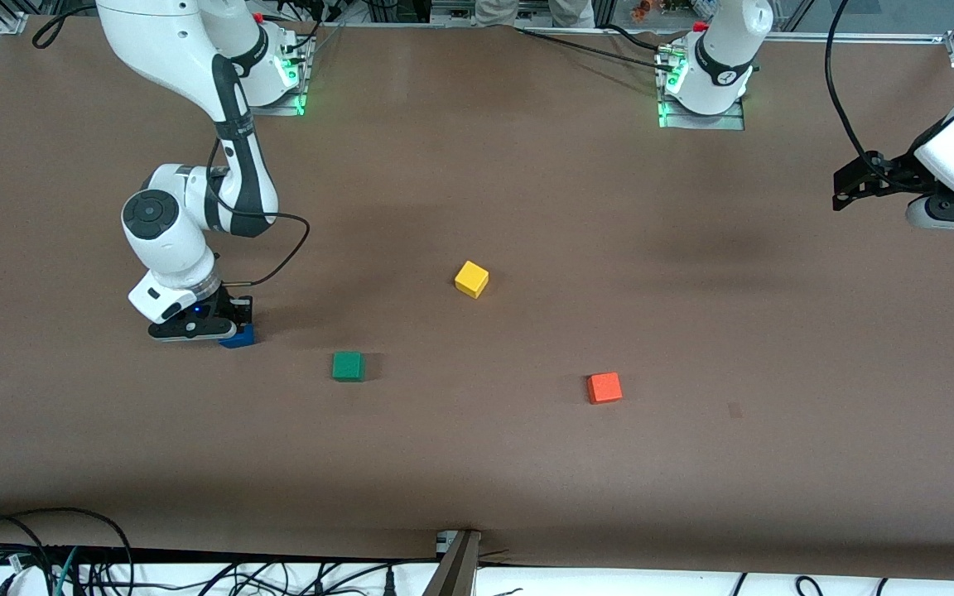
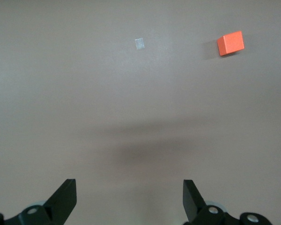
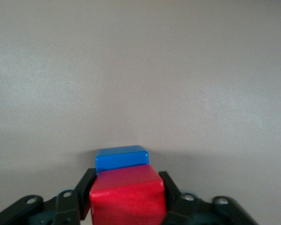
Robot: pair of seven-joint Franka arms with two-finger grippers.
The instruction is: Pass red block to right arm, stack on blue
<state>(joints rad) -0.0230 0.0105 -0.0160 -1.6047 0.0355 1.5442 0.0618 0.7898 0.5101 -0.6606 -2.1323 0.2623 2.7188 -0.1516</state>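
My right gripper (image 1: 237, 319) is low at the right arm's end of the table. In the right wrist view it (image 3: 126, 190) is opening around the red block (image 3: 127, 197), a black finger against each side. The red block sits on the blue cube (image 3: 121, 158), which shows just under it. In the front view only the blue cube (image 1: 239, 337) shows below the fingers; the red block is hidden by the hand. My left gripper (image 1: 841, 189) is open and empty, raised over the left arm's end of the table; in its wrist view (image 2: 129, 192) the jaws stand wide apart over bare table.
A green cube (image 1: 348, 366) lies beside the blue cube toward the middle. A yellow cube (image 1: 471, 279) lies mid-table. An orange-red cube (image 1: 604, 387) lies nearer the front camera and also shows in the left wrist view (image 2: 231, 43).
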